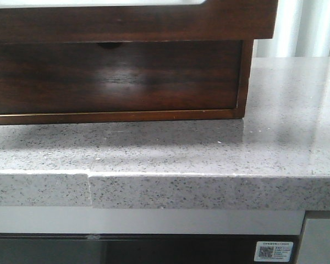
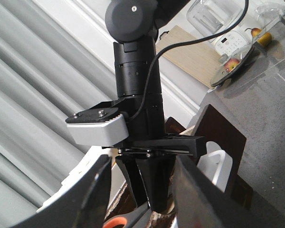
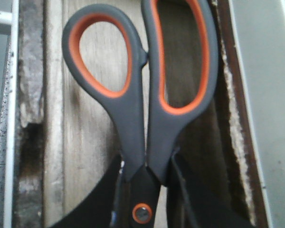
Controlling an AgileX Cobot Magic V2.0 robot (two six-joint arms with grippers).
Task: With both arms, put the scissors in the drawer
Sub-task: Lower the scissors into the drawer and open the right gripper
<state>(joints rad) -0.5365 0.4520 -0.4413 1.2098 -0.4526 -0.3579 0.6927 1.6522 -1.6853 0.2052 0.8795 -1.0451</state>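
The brown wooden cabinet sits on the grey speckled counter. At the cabinet's top, at 12 o'clock in the front view, the drawer sticks out toward the camera, with a thin white strip showing along its upper edge. From this view you cannot see what is inside it. In the right wrist view, the scissors hang over a pale wooden floor between dark wooden walls. The grey handles with orange lining point to 12 o'clock. The round pivot sits at 6 o'clock, right between the fingers of the right gripper, which is closed tight on the scissors there. The left gripper has its fingers spread apart, holding nothing, and the right arm stands at its 12 o'clock.
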